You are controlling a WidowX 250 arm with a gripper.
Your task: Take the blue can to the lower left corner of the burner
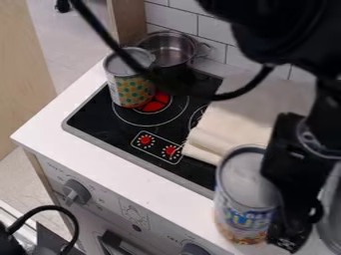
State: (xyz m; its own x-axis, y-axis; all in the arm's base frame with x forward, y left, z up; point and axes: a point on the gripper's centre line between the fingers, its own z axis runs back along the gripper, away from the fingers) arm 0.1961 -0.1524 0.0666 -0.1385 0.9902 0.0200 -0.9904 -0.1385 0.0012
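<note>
Pot (170, 52) stands open beside dotted can (128, 84), blue can (243, 199) upright.

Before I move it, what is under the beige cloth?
The cloth lies over part of the black stovetop; a piece of burner ring shows at its edge. Anything else beneath is covered, so I cannot tell.

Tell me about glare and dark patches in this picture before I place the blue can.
Camera view: the metal pot has bright glints near its rim; the white counter is brightly lit; the black arm is so dark that its parts merge; the black cable cuts across the dark cooktop.
</note>
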